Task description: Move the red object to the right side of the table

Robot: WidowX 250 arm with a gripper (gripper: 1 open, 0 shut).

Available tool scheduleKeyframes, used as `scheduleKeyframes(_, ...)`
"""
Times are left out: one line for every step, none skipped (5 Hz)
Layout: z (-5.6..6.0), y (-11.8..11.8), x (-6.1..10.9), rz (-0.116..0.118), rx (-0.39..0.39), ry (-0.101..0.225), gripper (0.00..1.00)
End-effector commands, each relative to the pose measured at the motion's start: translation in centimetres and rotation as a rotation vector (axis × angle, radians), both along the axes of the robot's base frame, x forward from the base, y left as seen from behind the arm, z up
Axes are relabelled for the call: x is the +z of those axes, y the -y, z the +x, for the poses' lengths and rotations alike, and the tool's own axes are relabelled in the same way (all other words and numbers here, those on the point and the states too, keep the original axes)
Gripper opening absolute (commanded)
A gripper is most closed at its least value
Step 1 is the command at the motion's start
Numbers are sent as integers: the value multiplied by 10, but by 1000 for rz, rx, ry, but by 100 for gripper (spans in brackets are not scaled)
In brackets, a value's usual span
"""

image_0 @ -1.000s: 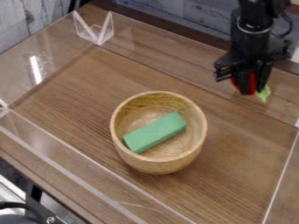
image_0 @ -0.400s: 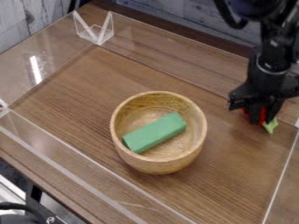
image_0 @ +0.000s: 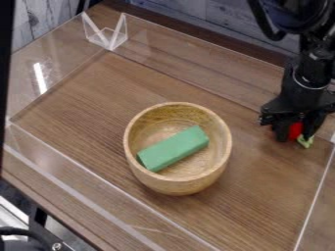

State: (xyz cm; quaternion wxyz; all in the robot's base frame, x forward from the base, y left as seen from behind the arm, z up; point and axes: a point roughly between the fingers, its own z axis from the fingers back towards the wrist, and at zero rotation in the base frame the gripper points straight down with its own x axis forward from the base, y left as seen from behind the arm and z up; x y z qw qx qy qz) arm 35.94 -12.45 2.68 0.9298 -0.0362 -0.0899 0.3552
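The red object (image_0: pixel 300 127) is a small red toy fruit with a light-green leaf sticking out at its lower right. It sits between the black fingers of my gripper (image_0: pixel 295 131), which points almost straight down at the right side of the table (image_0: pixel 92 108). The fingers stand close on both sides of the fruit, and its underside is down at the tabletop. Most of the fruit is hidden by the fingers.
A wooden bowl (image_0: pixel 135 135) holding a green rectangular block (image_0: pixel 174 149) stands mid-table, left of the gripper. Low clear acrylic walls (image_0: pixel 314 201) border the table; the right wall runs close beside the gripper. A clear folded piece (image_0: pixel 105 31) stands at the back left.
The gripper has come down and a little toward the right front with the red fruit, from above the table's back right to just over the tabletop. Bowl and block have not moved.
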Motion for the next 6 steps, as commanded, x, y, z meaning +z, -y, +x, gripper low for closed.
scheduleKeyframes(12, 1, 13, -2, -5, 60, 100)
scheduleKeyframes(14, -2, 10, 8, -3, 61, 100)
scheduleKeyframes(16, -6, 8, 16, 4, 60, 100)
scheduleKeyframes(17, -11, 5, 23, 12, 57, 100)
scheduleKeyframes(19, -15, 4, 29, 22, 56, 100)
scheduleKeyframes(21, -20, 2, 32, 33, 53, 100)
